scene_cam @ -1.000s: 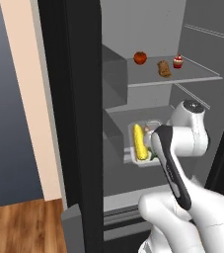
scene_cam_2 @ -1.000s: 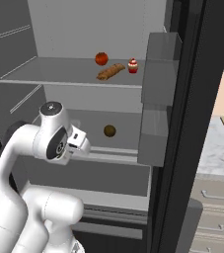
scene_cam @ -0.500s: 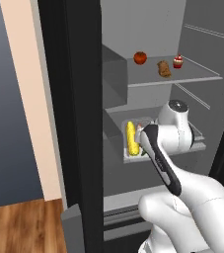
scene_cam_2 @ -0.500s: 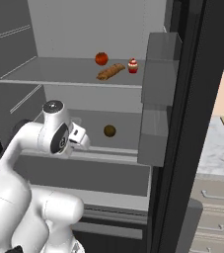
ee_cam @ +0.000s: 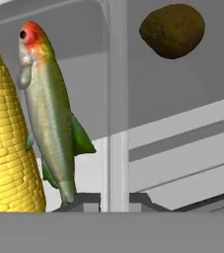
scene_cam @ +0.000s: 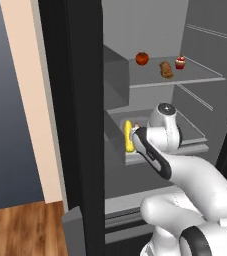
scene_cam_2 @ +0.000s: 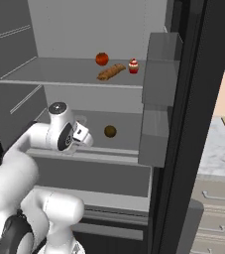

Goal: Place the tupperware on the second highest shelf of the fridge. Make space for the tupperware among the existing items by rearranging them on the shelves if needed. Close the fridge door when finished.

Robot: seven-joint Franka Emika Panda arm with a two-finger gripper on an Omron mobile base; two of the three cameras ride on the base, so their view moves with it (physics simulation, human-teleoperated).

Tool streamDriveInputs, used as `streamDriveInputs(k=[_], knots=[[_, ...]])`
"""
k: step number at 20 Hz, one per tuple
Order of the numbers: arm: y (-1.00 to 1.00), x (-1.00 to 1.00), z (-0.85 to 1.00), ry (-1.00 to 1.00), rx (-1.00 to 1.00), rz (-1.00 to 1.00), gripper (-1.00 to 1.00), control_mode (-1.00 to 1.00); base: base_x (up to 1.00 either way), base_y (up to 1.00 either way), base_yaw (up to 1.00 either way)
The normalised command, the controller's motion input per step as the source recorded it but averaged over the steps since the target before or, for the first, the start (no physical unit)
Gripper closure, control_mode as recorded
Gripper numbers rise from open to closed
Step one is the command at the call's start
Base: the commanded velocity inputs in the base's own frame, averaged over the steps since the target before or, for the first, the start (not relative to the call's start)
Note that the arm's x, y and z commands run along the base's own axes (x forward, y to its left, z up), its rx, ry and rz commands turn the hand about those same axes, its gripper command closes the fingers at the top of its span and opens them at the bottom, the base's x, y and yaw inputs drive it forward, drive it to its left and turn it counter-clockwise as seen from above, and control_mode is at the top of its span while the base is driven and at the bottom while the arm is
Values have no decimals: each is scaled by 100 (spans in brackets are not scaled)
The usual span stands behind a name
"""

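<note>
The tupperware is a clear box with a yellow corn cob and a green fish inside. It hangs just above the left part of the second highest shelf inside the open fridge. My gripper is shut on its clear wall, fingertips either side at the bottom of the hand view. The corn cob and green fish sit left of that wall. A brownish round fruit lies on the same shelf, to the right of my gripper.
On the shelf above lie a red tomato, a bread roll and a red-topped cupcake. Grey door bins hang on the open right door. The wide drawer front sits below the thick shelf edge.
My arm has carried the tupperware a little to the left and further in over the shelf. The foods on both shelves have not moved.
</note>
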Motion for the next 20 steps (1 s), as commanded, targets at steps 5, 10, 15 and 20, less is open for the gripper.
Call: streamDriveInputs(k=[5, 10, 15, 20], knots=[[0, 71, -12, -1, 3, -9, 100, -100, 0, 0, 0], [0, 71, -18, -1, 4, -7, 100, -100, 0, 0, 0], [6, 61, -12, -5, 2, -8, -100, -100, 0, 0, 0], [2, 12, 0, -10, 0, -7, -100, -100, 0, 0, 0]])
